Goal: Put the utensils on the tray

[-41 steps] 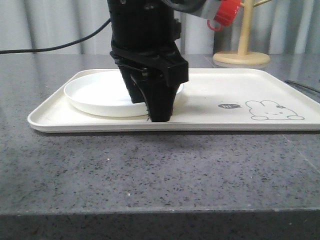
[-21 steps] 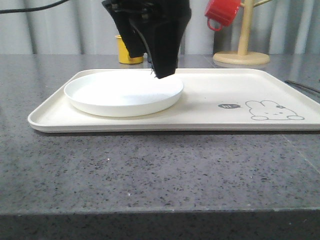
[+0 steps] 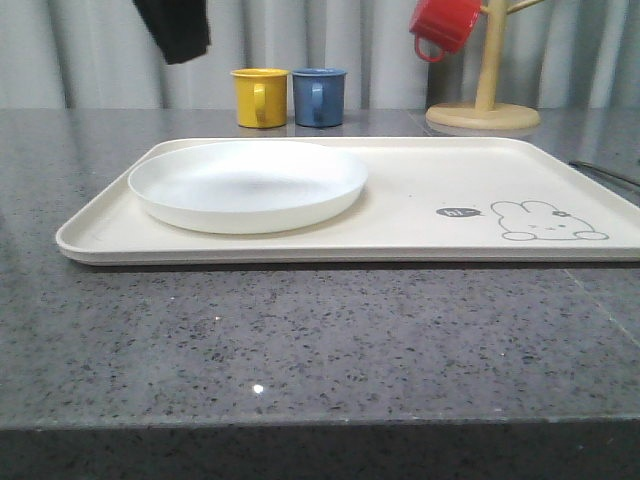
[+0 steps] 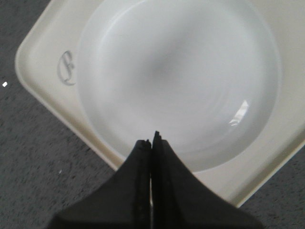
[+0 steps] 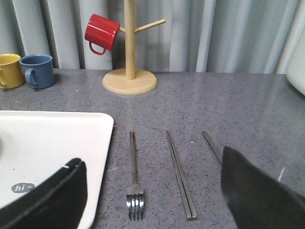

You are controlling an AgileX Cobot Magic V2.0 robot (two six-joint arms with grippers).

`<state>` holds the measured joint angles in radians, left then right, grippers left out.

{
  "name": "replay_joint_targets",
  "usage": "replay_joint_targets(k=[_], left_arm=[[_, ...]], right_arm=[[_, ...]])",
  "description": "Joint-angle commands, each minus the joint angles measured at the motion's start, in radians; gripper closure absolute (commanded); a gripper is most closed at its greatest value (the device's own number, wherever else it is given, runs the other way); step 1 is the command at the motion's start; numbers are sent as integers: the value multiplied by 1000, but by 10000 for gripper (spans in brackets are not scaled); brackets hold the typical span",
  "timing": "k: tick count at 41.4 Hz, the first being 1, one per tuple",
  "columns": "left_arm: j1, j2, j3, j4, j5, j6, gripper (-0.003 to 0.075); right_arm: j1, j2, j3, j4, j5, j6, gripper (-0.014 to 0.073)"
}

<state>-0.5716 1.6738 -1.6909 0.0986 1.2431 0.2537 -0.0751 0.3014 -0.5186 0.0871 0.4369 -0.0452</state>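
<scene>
Utensils are split: plate already sits on the tray, at its 9 o'clock end, while fork, chopsticks and what is prob. the spoon handle lie on bare countertop just off the tray's right edge, side by side, handles toward the mug tree. Step in hand, by the look of it: plate done, cutlery pickup up next. Left gripper hangs high over the plate's near rim, fingers pressed together w/ nothing between them. Right gripper is spread wide and empty, roughly straddling fork and chopsticks from above. Next move prob. calls for dropping onto the fork shaft, pinching thin flat metal off a hard surface, then clearing the tray's low raised rim. Room: tray's right half by the rabbit drawing is free; fork lies close to the tray edge, so little margin for the finger on that side. Yellow mug and blue mug stand well behind at 12 o'clock.
</scene>
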Motion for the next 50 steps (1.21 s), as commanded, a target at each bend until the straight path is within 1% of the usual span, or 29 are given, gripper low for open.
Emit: replay_joint_targets(k=[1, 5, 12, 17, 24, 30, 38, 42, 46, 50], left_arm=[[81, -94, 14, 8, 14, -56, 739], [174, -134, 55, 1, 14, -118, 739], [311, -205, 150, -53, -20, -123, 739], [391, -271, 243, -62, -82, -130, 739], [464, -398, 411, -99, -229, -130, 739], [475, -528, 577, -104, -402, -130, 739], [475, -767, 860, -99, -718, -130, 739], [475, -889, 979, -99, -833, -130, 739], [475, -1023, 1083, -99, -890, -130, 739], [475, -1166, 1169, -104, -913, -130, 739]], right_arm=[[-2, 17, -34, 0, -87, -4, -9], [-2, 17, -34, 0, -87, -4, -9], [-2, 17, -34, 0, -87, -4, -9], [-2, 17, -34, 0, -87, -4, -9], [-2, 17, -34, 0, -87, -4, -9], [-2, 17, -34, 0, -87, -4, -9], [-2, 17, -34, 0, -87, -4, -9], [-2, 17, -34, 0, -87, -4, -9], [-2, 17, -34, 0, -87, -4, -9], [-2, 17, -34, 0, -87, -4, -9]])
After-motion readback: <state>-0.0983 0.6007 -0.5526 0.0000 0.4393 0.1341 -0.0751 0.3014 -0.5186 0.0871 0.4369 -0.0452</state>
